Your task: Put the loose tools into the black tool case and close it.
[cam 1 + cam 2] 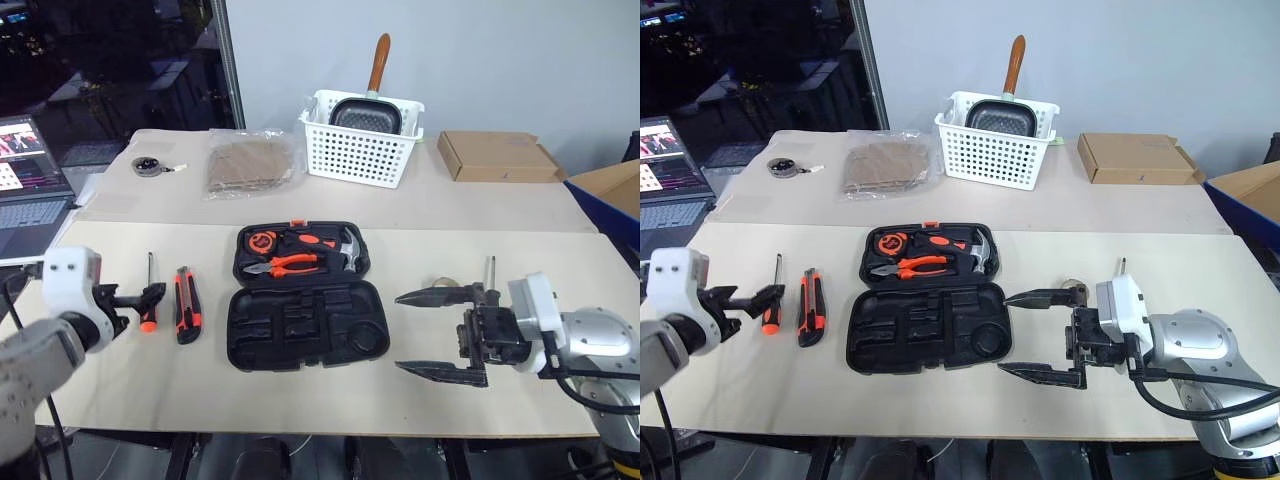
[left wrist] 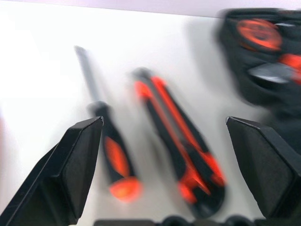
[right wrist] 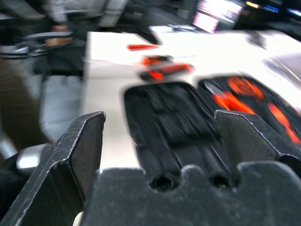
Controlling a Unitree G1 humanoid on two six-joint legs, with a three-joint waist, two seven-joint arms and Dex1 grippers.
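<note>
Your left claw (image 1: 140, 297) stands spread wide, as the left wrist view confirms: both black fingers (image 2: 70, 165) are far apart with nothing between them and nothing touching them. It hovers just above the table (image 1: 420, 400). Directly under and ahead of this claw lie 2 loose tools: an orange-and-black screwdriver (image 1: 149, 295), its handle end nearest the fingertips, and just beside it on the inward side an orange-and-black utility knife (image 1: 187, 304). The 2 lie roughly parallel and apart from each other.

Your right claw (image 1: 432, 333) is also wide open, its 2 fingers pointing across the table toward the case, one finger nearer you and one farther. It holds nothing and touches nothing that can be seen. Just behind its far finger sit a small greyish tape roll (image 1: 447, 286) and a slim screwdriver (image 1: 490, 270); whether the finger touches the roll cannot be told.

The black tool case (image 1: 300, 320) lies open and flat between your 2 claws, nearer the right one's fingertips. Its near half shows empty moulded slots; its far half holds the orange-handled pliers (image 1: 290, 264), a hammer (image 1: 348, 252) and an orange round item (image 1: 262, 241).
</note>
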